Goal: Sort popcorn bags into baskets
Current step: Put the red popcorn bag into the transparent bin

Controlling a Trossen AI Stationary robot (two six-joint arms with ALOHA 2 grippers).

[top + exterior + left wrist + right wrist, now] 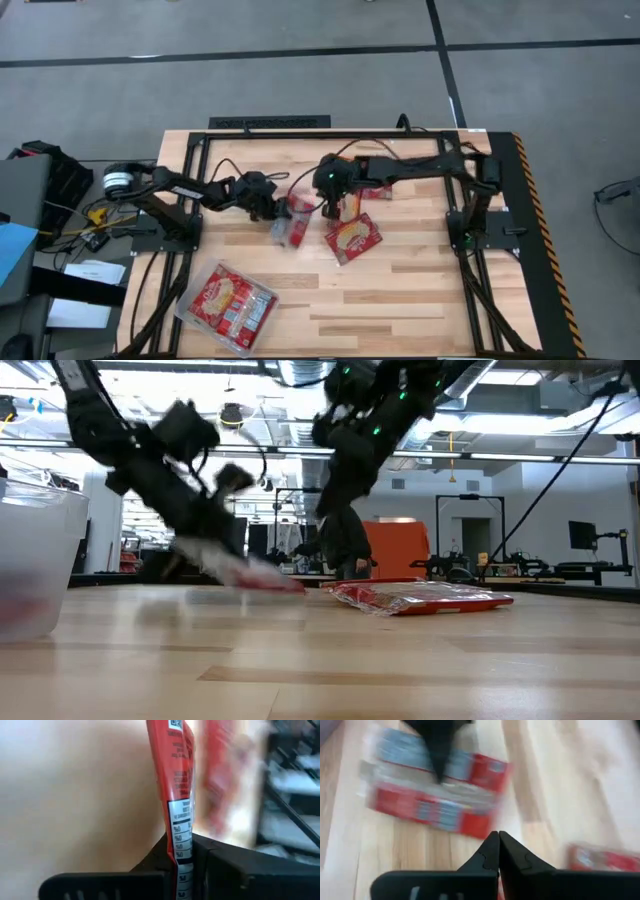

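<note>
My left gripper (272, 210) is shut on a red popcorn bag (291, 228), seen edge-on in the left wrist view (175, 780). My right gripper (333, 207) hangs just to its right with its fingers shut (498, 842) and nothing between them. A second bag (352, 238) lies flat on the table near the middle. A third bag (376, 190) lies under the right arm. The clear basket (190, 300) sits near the table's near-left corner with several bags (228, 300) in it. My left gripper pinches the bag between its two fingers at one printed white-and-red end (181, 851). The bag runs straight out beyond the fingertips, thin edge toward the wrist camera. In the low view the bag (255, 577) slants down to table height; whether it touches the wood I cannot tell.
Black frame rails (300, 135) run along the far, left and right sides of the table. The wood between the basket and the middle bag (400, 300) is bare. The table's right edge carries a striped strip (535, 220).
</note>
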